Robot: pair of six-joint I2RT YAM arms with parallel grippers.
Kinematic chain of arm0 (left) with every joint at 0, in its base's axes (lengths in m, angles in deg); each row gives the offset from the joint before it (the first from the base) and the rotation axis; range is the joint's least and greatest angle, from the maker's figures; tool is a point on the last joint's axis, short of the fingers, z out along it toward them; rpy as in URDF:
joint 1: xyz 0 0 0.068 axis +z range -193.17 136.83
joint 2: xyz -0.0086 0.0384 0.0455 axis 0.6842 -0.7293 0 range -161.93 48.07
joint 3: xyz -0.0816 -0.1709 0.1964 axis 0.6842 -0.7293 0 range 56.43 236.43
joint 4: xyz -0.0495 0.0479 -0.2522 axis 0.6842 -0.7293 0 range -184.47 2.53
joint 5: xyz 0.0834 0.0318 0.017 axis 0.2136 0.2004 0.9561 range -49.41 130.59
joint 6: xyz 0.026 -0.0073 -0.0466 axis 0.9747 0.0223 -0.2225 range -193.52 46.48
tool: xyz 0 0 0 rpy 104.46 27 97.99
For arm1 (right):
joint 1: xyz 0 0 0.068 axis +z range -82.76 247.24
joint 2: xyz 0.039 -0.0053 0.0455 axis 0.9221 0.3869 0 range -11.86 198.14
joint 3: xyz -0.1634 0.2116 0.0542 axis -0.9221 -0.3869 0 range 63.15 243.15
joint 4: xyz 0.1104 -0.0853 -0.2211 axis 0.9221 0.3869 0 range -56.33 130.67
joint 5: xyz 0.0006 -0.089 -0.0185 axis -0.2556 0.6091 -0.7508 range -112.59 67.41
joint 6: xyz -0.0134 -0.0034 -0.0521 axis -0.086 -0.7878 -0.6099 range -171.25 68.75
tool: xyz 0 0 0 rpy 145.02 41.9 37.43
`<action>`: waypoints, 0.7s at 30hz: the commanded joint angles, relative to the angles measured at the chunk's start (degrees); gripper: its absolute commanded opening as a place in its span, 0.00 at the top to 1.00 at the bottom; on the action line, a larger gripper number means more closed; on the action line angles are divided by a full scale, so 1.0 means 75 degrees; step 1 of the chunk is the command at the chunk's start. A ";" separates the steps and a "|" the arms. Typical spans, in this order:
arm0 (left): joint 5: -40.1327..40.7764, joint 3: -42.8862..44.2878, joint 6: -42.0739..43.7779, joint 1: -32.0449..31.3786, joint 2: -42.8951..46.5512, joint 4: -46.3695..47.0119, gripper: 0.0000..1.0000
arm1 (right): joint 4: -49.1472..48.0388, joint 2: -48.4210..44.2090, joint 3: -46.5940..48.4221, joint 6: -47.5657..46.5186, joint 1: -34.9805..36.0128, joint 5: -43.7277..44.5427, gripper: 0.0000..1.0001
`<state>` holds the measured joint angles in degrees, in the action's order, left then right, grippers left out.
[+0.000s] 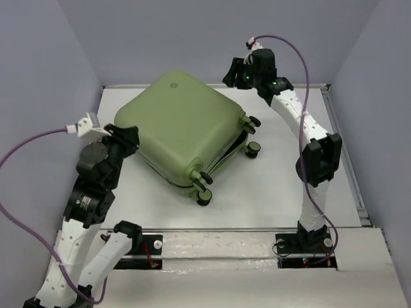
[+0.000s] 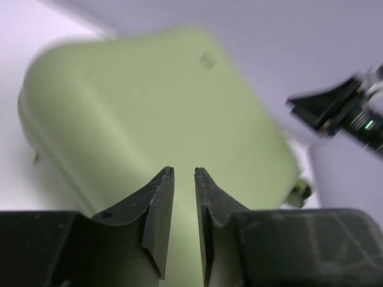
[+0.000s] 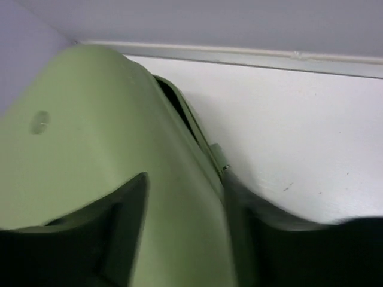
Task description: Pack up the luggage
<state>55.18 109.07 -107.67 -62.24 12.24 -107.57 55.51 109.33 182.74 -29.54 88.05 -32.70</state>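
Note:
The luggage [image 1: 183, 125], a light-green hard-shell suitcase, lies flat in the middle of the white table [image 1: 276, 186]. Its upper shell is slightly ajar, with a dark gap on the wheel side [image 1: 225, 157]. It also shows in the left wrist view [image 2: 155, 101] and the right wrist view [image 3: 90, 137]. My left gripper [image 1: 130, 138] [image 2: 184, 170] is at the suitcase's left edge, nearly shut with a narrow gap and holding nothing. My right gripper [image 1: 234, 74] [image 3: 182, 179] is open at the back right corner, with its fingers in the air, clear of the suitcase.
Grey walls close in the table on the left, back and right. A raised rim [image 3: 239, 55] runs along the table's back edge. The suitcase wheels [image 1: 204, 192] stick out toward the near right. The arm bases [image 1: 305, 244] stand at the near edge.

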 commanded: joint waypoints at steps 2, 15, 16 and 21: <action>0.0225 0.1487 0.0721 -0.0024 -0.1137 0.1072 0.64 | -0.0554 -0.2608 -0.1328 -0.0329 0.0095 0.0060 0.83; -0.1909 0.5939 0.0933 0.2014 -0.7125 0.0502 0.46 | -0.2362 -0.7461 -0.8770 0.0444 0.2017 0.0001 0.93; -0.1910 0.6464 0.1014 0.2108 -0.7720 0.0233 0.43 | -0.2258 -0.7741 -0.9296 0.0456 0.2110 0.0023 0.93; -0.1325 0.8212 0.1553 0.2425 -0.9328 -0.0718 0.31 | -0.2186 -0.7792 -1.0308 0.0515 0.2111 0.0234 0.93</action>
<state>44.07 160.57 -100.02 -44.87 -55.65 -108.09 42.64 52.08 108.34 -26.65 103.62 -32.85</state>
